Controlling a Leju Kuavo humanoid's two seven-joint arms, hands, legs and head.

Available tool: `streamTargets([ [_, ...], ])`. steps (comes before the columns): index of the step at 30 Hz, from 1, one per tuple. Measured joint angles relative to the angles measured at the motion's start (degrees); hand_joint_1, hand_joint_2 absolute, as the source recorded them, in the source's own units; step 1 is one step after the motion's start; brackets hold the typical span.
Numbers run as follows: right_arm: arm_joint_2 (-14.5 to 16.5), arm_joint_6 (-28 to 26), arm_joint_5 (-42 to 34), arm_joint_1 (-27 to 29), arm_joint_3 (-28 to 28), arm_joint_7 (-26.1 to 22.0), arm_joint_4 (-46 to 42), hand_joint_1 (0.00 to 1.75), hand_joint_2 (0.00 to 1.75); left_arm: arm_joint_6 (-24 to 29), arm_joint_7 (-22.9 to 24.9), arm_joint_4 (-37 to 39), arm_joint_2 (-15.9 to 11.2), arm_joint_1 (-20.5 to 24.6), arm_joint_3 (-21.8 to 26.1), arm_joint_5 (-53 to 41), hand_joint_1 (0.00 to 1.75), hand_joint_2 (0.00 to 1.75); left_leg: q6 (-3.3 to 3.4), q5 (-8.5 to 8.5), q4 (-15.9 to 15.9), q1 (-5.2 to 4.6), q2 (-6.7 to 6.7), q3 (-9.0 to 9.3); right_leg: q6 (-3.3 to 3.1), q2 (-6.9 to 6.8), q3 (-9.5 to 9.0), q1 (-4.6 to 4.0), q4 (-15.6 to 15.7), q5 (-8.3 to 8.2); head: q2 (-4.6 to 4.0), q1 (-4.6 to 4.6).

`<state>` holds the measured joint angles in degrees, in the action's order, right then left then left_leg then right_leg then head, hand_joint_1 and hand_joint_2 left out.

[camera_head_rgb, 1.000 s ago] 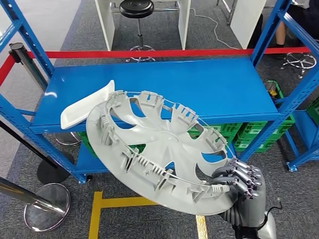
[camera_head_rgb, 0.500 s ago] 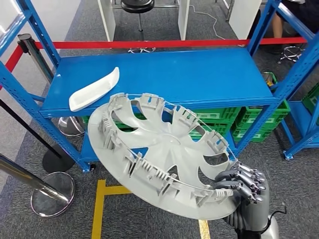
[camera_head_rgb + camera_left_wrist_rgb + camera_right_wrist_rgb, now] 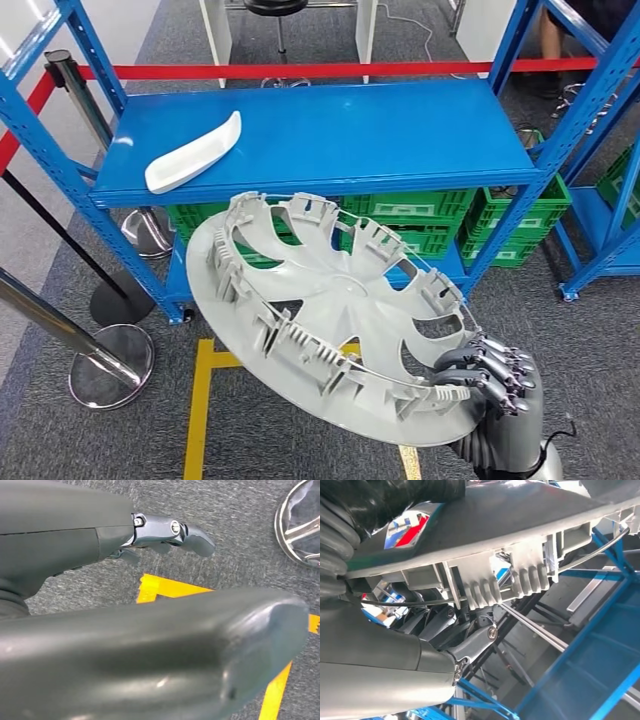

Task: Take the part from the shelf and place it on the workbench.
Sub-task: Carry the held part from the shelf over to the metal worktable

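My right robot hand (image 3: pixel 490 385) grips the grey wheel cover (image 3: pixel 324 315) by its rim, holding it tilted above the floor before the blue shelf (image 3: pixel 340 135), while my left robot hand (image 3: pixel 151 630) hangs empty, fingers apart.

camera: backed off and tipped, so the shelf (image 3: pixel 324 135) sat higher and farther in the head view | wheel cover (image 3: pixel 332 310): came off the shelf's edge over the floor, carried in the right hand (image 3: pixel 490 385)
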<state>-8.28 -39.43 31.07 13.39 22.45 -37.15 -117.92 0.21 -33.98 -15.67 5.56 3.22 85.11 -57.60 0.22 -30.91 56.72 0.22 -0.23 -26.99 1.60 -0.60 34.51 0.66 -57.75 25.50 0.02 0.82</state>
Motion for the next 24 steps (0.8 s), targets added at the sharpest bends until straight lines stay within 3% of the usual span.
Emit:
streamTargets([
  [2, 0.0, 0.0, -0.4, 0.59, -0.35, -0.43, -0.24, 1.75, 1.75, 0.36, 0.17, 0.06, 0.27, -0.16, -0.03, -0.23, 0.0, 0.0, 0.95, 0.82, -0.26, -0.02, 0.15, -0.95, 0.69, 0.14, 0.58, 0.12, -0.09, -0.27, -0.01, 0.02],
  [3, 0.0, 0.0, -0.73, 1.06, -0.68, -0.72, -0.46, 1.75, 1.75, 0.6, 0.25, 0.08, 0.43, -0.2, -0.09, -0.39, 0.0, 0.0, 1.51, 1.36, -0.34, 0.04, 0.27, -1.49, 0.97, 0.26, 1.13, 0.17, -0.92, 0.87, -0.01, 0.09],
  [5, 0.0, -0.01, -1.59, 2.22, -1.57, -1.39, -1.11, 1.75, 1.75, 1.02, 0.27, 0.08, 0.72, -0.23, -0.28, -0.69, 0.0, 0.0, 2.32, 2.46, -0.42, 0.07, 0.47, -2.73, 1.22, 0.47, 2.9, 0.24, -5.95, 5.93, -0.01, 0.32],
  [7, 0.0, -0.02, -2.4, 3.44, -2.5, -1.94, -1.93, 1.75, 1.75, 1.19, 0.02, 0.08, 0.95, -0.25, -0.49, -0.96, 0.0, 0.0, 2.61, 3.54, -0.27, -0.18, 0.5, -4.26, 1.31, 0.5, 4.45, 0.22, -13.22, 10.41, -0.01, 0.47],
  [8, 0.0, -0.02, -2.68, 4.0, -2.86, -2.08, -2.3, 1.75, 1.75, 1.19, -0.17, 0.08, 1.1, -0.24, -0.62, -1.08, 0.0, 0.0, 2.64, 4.09, -0.18, -0.32, 0.53, -5.06, 1.32, 0.5, 4.45, 0.21, -15.52, 10.81, -0.01, 0.47],
  [9, 0.0, -0.02, -2.89, 4.47, -3.2, -2.13, -2.62, 1.75, 1.75, 1.18, -0.4, 0.08, 1.26, -0.21, -0.78, -1.19, 0.0, 0.0, 2.61, 4.61, -0.07, -0.43, 0.57, -5.85, 1.27, 0.5, 3.56, 0.2, -15.92, 9.83, -0.01, 0.47],
  [10, -0.01, -0.02, -3.03, 4.8, -3.48, -2.15, -2.87, 1.75, 1.75, 1.11, -0.65, 0.08, 1.43, -0.16, -0.92, -1.24, 0.0, 0.0, 2.53, 5.1, 0.06, -0.49, 0.59, -6.54, 1.15, 0.5, 1.73, 0.18, -14.34, 8.07, -0.01, 0.47],
  [12, -0.02, -0.01, -3.19, 5.13, -3.93, -2.15, -3.28, 1.75, 1.75, 0.93, -1.23, 0.08, 1.74, 0.02, -1.13, -1.32, 0.0, 0.0, 2.17, 5.96, 0.44, -0.64, 0.62, -7.68, 0.83, 0.5, -4.18, 0.09, -6.53, 5.52, 0.0, 0.48],
  [14, -0.02, -0.02, -3.3, 5.28, -4.22, -2.15, -3.73, 1.75, 1.75, 0.79, -1.68, 0.08, 1.96, 0.18, -1.3, -1.4, 0.0, 0.0, 1.68, 6.97, 0.79, -0.77, 0.63, -8.53, 0.58, 0.56, -8.75, -0.08, 0.69, 5.94, 0.01, 0.43],
  [15, -0.03, -0.01, -3.34, 5.37, -4.33, -2.15, -3.92, 1.75, 1.75, 0.78, -1.8, 0.08, 2.04, 0.23, -1.37, -1.46, 0.0, 0.0, 1.45, 7.53, 0.8, -0.8, 0.64, -8.87, 0.53, 0.6, -9.51, -0.21, 2.24, 6.45, 0.01, 0.42],
  [17, -0.04, -0.02, -3.42, 5.54, -4.54, -2.16, -4.16, 1.75, 1.75, 0.79, -1.9, 0.08, 2.07, 0.25, -1.42, -1.55, 0.0, 0.0, 0.94, 8.12, 0.77, -0.8, 0.53, -9.45, 0.21, 0.53, -8.86, -0.11, 2.9, 6.08, 0.01, 0.46],
  [19, -0.04, -0.01, -3.47, 5.67, -4.68, -2.16, -4.28, 1.75, 1.75, 0.83, -1.91, 0.08, 2.07, 0.18, -1.47, -1.58, 0.0, 0.0, 0.27, 5.12, 3.09, -0.73, 0.36, -10.41, -0.61, 0.28, -7.88, 0.21, 3.04, 5.22, 0.01, 0.27],
  [21, -0.04, 0.0, -3.49, 5.73, -4.76, -2.15, -4.38, 1.75, 1.75, 0.84, -1.92, 0.08, 2.17, 0.16, -1.61, -1.6, 0.0, 0.0, -0.31, -0.66, 9.61, -0.42, 0.32, -11.84, -1.31, 0.08, -6.79, 0.27, 2.72, 4.34, 0.0, 0.01],
  [22, -0.04, 0.0, -3.48, 5.74, -4.79, -2.15, -4.42, 1.75, 1.75, 0.86, -1.91, 0.08, 2.22, 0.18, -1.7, -1.63, 0.0, 0.0, -0.49, -2.73, 13.38, -0.3, 0.32, -12.37, -1.43, 0.01, -6.04, 0.21, 2.43, 3.92, 0.0, -0.08],
  [23, -0.04, 0.0, -3.46, 5.74, -4.81, -2.15, -4.44, 1.75, 1.75, 0.91, -1.91, 0.08, 2.26, 0.22, -1.79, -1.66, 0.0, 0.0, -0.57, -3.6, 16.17, -0.25, 0.32, -12.45, -1.47, -0.05, -5.22, 0.14, 2.08, 3.54, 0.0, -0.07],
  [24, -0.04, 0.0, -3.44, 5.74, -4.85, -2.15, -4.44, 1.75, 1.75, 0.97, -1.89, 0.08, 2.28, 0.25, -1.86, -1.69, 0.0, 0.0, -0.55, -3.18, 17.32, -0.24, 0.32, -11.81, -1.49, -0.08, -4.35, 0.07, 1.65, 3.2, 0.0, -0.1],
])
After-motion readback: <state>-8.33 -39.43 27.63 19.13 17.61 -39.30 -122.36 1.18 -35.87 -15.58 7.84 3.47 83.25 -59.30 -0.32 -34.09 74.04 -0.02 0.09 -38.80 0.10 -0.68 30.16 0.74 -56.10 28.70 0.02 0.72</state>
